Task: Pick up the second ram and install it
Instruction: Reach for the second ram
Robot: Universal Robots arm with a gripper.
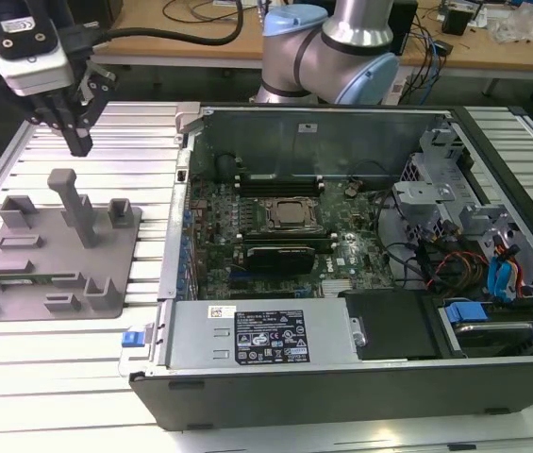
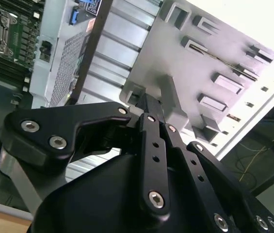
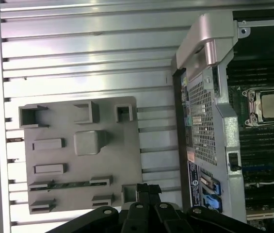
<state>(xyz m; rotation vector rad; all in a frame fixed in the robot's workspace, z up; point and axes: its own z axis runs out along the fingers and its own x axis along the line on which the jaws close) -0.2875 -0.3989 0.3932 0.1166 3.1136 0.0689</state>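
The second ram (image 3: 71, 184) is a thin green strip standing on its long edge in a grey plastic tray (image 3: 112, 150), with each end seated in a small slotted block. In the exterior view the ram (image 1: 30, 277) lies level near the tray's (image 1: 58, 260) front edge. Its long axis runs from the exterior view's left to its right, toward the open computer case (image 1: 341, 387). Any writing on it is too small to tell.

The gripper (image 1: 79, 142) hangs above the tray's far side, well apart from the ram. Its black metal fingers (image 2: 151, 145) are drawn narrow, tips close together, with nothing between them.

The tray is matte, with blocky raised holders and one tall post (image 1: 70, 203). It rests on a ribbed, silvery metal tabletop (image 1: 77, 330). Inside the case there is a green board with a square metal processor socket (image 1: 290, 212). A grey box along the case's near wall carries a black-and-white label (image 1: 266, 338).
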